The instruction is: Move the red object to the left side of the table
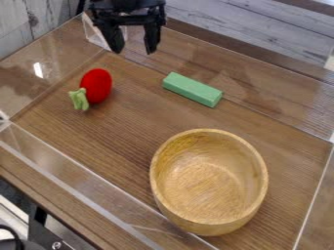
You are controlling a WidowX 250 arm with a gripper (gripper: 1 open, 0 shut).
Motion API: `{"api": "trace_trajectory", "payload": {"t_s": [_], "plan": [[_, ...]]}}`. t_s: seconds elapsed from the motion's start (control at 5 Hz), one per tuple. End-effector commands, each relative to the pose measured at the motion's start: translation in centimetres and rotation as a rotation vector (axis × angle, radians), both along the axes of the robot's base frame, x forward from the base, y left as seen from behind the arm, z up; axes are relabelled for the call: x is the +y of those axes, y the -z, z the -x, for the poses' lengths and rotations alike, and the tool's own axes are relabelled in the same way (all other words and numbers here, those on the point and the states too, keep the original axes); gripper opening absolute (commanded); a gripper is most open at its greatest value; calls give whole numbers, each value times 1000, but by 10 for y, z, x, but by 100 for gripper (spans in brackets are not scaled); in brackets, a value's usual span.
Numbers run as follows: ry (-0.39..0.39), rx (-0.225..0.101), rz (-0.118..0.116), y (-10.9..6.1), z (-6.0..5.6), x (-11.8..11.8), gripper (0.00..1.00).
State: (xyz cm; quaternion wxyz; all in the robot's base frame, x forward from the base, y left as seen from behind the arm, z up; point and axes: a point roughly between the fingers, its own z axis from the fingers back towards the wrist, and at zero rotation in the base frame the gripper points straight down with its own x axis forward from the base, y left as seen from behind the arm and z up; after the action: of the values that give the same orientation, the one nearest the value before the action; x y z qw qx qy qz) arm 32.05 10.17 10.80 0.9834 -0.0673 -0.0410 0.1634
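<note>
The red object (pixel 94 84) is a small rounded red toy fruit with a green leafy end, lying on the left part of the brown wood-grain table (pixel 117 137). My gripper (pixel 133 41) hangs at the top of the view, up and to the right of the fruit and well apart from it. Its two dark fingers (pixel 115 39) stand spread open with nothing between them.
A flat green rectangular block (pixel 192 90) lies right of the fruit. A large wooden bowl (pixel 209 181) sits at the front right. Low clear acrylic walls (pixel 78 181) border the table.
</note>
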Motion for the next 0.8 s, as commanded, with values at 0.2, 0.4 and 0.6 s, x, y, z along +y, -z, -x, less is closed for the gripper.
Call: {"api": "trace_trajectory", "payload": {"t_s": [0.2, 0.4, 0.6], "plan": [[43, -64, -50, -18, -9, 0, 100], [56, -60, -59, -21, -4, -6, 100], [63, -55, -71, -23, -1, -9, 100]]}}
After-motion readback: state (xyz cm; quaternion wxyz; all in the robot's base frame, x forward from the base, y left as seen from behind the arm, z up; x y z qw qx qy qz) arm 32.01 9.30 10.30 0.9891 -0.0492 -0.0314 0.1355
